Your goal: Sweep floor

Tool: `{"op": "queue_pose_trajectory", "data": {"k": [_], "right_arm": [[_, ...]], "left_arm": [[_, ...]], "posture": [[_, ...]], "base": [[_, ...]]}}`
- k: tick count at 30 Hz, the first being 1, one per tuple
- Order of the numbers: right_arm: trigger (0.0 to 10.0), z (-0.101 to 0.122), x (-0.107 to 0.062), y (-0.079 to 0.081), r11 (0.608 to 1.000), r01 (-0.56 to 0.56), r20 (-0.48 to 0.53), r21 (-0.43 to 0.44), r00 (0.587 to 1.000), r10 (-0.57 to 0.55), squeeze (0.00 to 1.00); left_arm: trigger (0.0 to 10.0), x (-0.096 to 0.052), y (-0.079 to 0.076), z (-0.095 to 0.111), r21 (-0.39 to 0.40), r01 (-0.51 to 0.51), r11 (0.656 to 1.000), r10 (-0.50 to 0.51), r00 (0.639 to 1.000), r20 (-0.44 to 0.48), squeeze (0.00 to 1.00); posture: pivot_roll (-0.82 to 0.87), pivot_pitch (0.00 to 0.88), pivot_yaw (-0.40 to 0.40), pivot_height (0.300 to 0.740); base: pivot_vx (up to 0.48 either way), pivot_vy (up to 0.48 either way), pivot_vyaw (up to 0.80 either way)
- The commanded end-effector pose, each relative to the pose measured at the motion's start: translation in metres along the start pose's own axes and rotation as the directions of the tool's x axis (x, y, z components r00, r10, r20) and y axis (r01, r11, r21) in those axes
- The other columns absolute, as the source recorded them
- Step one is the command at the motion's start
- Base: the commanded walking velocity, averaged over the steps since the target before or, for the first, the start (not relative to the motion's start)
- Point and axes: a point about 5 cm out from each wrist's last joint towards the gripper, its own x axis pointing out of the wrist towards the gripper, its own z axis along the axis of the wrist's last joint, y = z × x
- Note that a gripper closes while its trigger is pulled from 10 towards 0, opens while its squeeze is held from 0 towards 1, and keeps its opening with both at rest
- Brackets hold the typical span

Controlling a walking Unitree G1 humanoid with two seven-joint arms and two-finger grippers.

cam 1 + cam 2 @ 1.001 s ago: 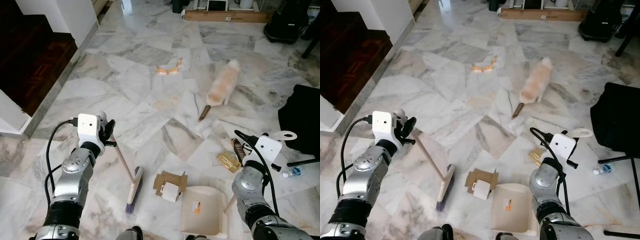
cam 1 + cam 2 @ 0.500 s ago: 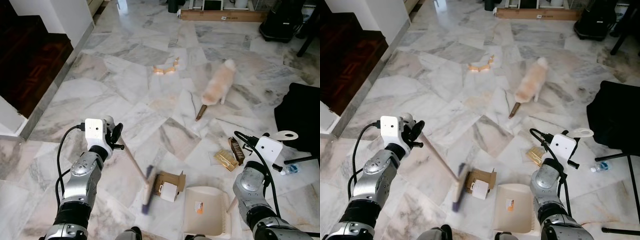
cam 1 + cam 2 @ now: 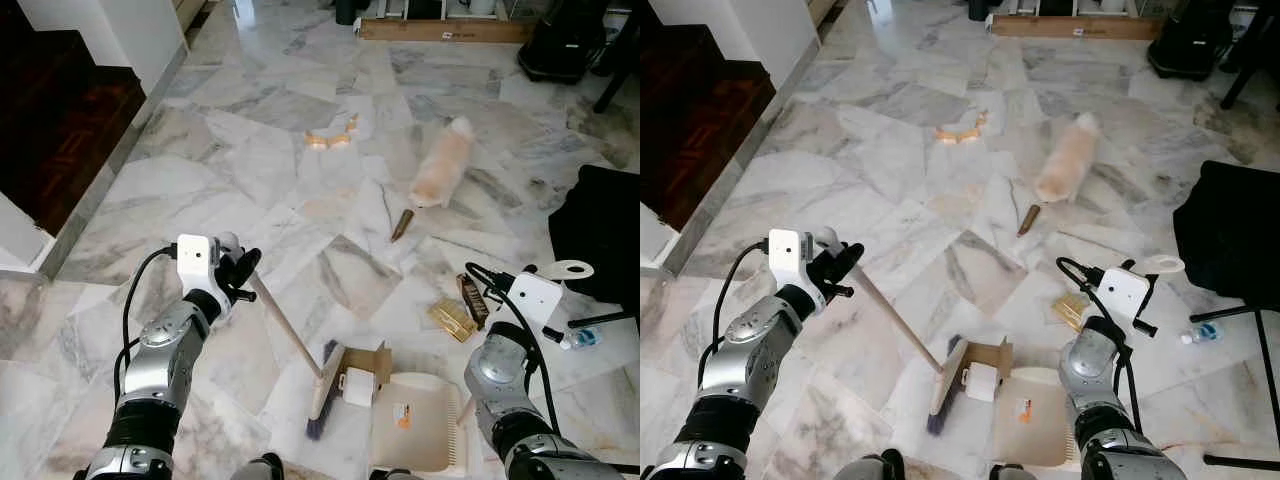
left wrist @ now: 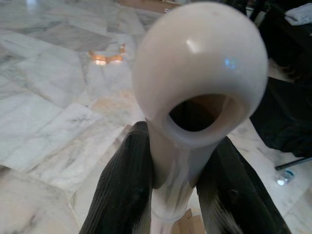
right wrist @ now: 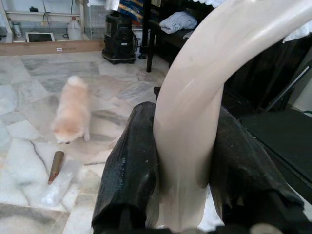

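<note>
Item 1, left claw (image 3: 243,272): I see it raised over the marble floor (image 3: 200,170) on my left, its two black fingers (image 4: 124,195) clamped on the top of the broom handle (image 3: 285,324), just below the handle's rounded end with its hanging hole.

Item 2, broom: from my left claw the handle slopes down and to my right to the broom head (image 3: 323,392), which rests on the floor. The head stands tilted, its dark bristles down, pressed against the left side of a piece of cardboard (image 3: 362,365).

Item 3, cardboard: brown, lying between the broom head and the dustpan (image 3: 415,425), touching the pan's mouth edge; a white roll (image 3: 357,386) sits on it.

Item 4, right claw (image 5: 183,161): I see its fingers closed on the cream dustpan handle (image 5: 204,97). The dustpan itself lies flat on the floor, below and inward of my right arm.

Item 5, loose litter: a gold packet (image 3: 453,320) and a dark brown wrapper (image 3: 472,298) lie side by side beyond the dustpan; a brown bottle-like piece (image 3: 403,225) lies further out; orange scraps (image 3: 331,137) further still.

Item 6: a small fluffy dog (image 3: 443,170) stands just past the brown piece.

Item 7: a water bottle (image 3: 582,340) lies on the floor to my far right, near a black bag (image 3: 600,235).
</note>
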Motion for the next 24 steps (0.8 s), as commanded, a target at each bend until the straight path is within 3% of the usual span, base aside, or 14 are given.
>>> {"op": "queue_pose_trajectory", "data": {"k": [1,11,24], "right_arm": [[10.0,-0.001,-0.002,0.002,1.0,-0.008,-0.002,-0.004,1.0,0.008,0.0],[10.0,0.001,-0.002,0.007,1.0,-0.016,-0.004,0.0,1.0,0.016,0.0],[10.0,0.003,-0.003,0.012,1.0,-0.02,-0.013,0.008,1.0,0.02,0.0]], "left_arm": [[10.0,0.003,-0.009,0.005,-0.044,0.069,0.997,-0.068,0.998,0.016,0.0],[10.0,0.005,-0.02,0.021,-0.105,0.171,0.98,-0.166,0.985,0.054,0.0],[10.0,0.008,-0.033,0.028,-0.176,0.235,0.956,-0.225,0.972,0.072,0.0]], "posture": [[0.1,0.196,0.036,0.74],[0.11,0.18,0.042,0.74],[0.13,0.154,0.051,0.74]], "base": [[0.0,0.0,0.0],[0.0,0.0,0.0],[0.0,0.0,0.0]]}}
